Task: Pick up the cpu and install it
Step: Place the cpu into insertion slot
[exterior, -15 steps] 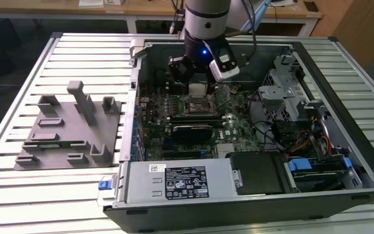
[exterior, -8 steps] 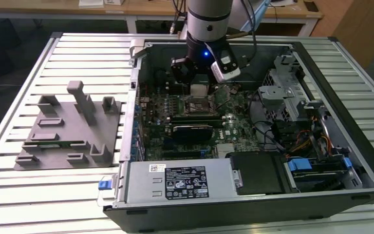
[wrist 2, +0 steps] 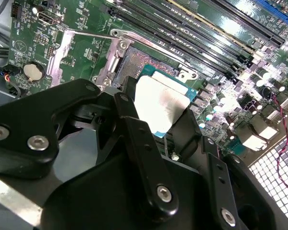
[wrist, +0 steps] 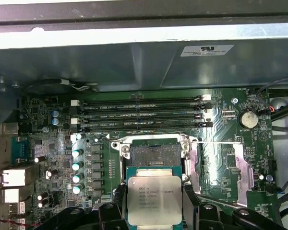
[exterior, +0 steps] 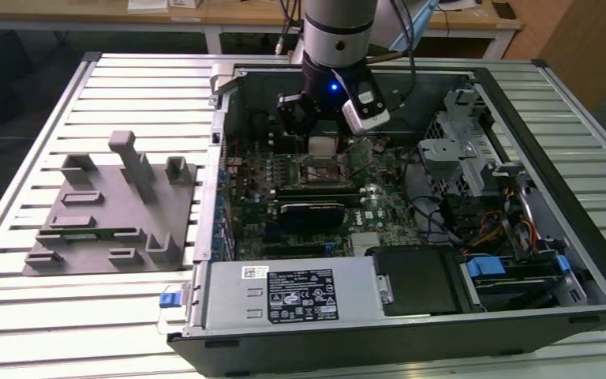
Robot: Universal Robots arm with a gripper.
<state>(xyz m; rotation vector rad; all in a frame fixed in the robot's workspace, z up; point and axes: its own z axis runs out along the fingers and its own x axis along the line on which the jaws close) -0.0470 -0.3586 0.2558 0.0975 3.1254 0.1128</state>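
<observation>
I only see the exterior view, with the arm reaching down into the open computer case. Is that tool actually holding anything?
Observer: Yes. In the first wrist view the tool is shut on the cpu, gripping two opposite edges, with the silver plate facing the camera.
Operator: So is it already in its place on the board?
Observer: No. The socket is bare, with its contact field uncovered, and the cpu is not seated in it.
Operator: Is anything covering that socket?
Observer: No. Its metal hold-down frame is swung open and lies flat to one side of the socket.
</observation>
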